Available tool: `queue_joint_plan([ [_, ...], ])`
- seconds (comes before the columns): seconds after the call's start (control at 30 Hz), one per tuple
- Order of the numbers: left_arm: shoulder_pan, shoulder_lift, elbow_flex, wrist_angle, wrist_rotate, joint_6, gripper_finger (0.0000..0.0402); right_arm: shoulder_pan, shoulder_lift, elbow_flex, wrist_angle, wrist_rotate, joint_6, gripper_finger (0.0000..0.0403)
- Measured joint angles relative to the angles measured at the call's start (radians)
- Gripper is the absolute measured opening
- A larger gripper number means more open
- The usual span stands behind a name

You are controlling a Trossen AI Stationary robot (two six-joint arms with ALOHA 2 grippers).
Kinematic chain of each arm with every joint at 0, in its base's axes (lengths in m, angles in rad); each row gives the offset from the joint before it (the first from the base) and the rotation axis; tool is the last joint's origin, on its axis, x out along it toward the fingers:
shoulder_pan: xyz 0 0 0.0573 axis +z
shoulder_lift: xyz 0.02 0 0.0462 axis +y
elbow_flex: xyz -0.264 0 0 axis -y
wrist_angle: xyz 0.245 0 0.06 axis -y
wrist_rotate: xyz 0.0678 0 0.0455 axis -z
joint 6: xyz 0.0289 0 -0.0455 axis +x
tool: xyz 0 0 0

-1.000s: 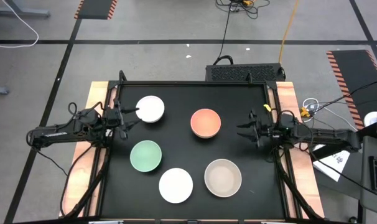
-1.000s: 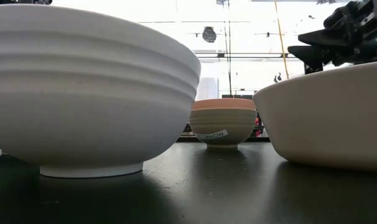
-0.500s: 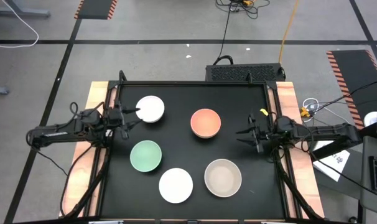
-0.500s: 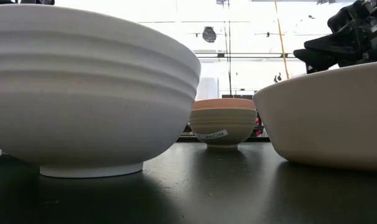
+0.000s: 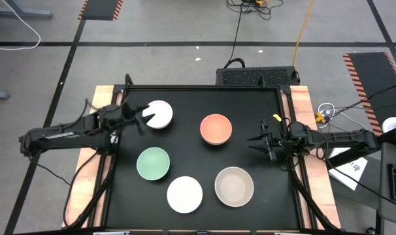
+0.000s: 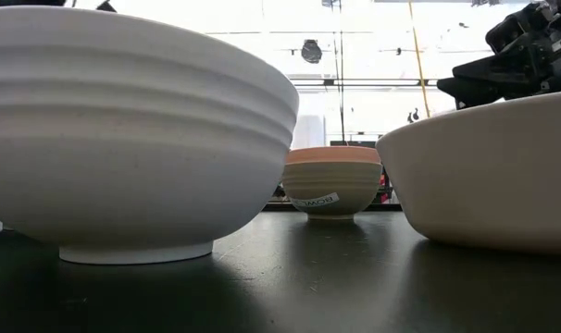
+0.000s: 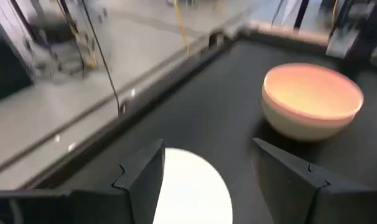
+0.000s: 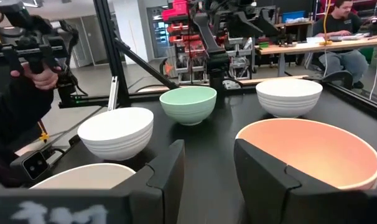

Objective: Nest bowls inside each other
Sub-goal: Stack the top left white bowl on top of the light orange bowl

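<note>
hovering left gripper [image 5: 142, 117] spread wide, empty, at white bowl's [image 5: 160, 113] 9 o'clock rim | right gripper [image 5: 255, 138] parted, empty, 3 o'clock of coral bowl [image 5: 216, 128]

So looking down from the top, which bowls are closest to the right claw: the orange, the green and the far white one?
From the right gripper:
1. Orange-coral bowl, nearest, mid-table.
2. Mint green bowl, left side.
3. White bowl, farthest, by the left gripper.

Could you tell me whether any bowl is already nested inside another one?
No, in the high view the mint green bowl and the other four bowls each sit apart.
</note>
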Motion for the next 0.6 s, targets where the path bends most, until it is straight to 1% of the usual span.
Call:
queue_joint_plan([
  [0.2,0.093,0.208,0.130,-0.125,0.085,0.003,0.0239,0.000,0.000,-0.001,-0.003,0.000,0.000,0.0132],
  [0.3,0.130,0.286,0.171,-0.171,0.162,0.009,0.0239,0.000,0.000,-0.001,-0.009,-0.004,0.000,0.0132],
  [0.47,0.153,0.367,0.226,-0.219,0.271,0.037,0.0239,0.000,0.000,-0.001,-0.051,-0.004,0.019,0.0132],
  [0.6,0.175,0.413,0.275,-0.278,0.284,0.008,0.0239,0.000,0.000,0.000,-0.065,-0.005,0.027,0.0132],
])
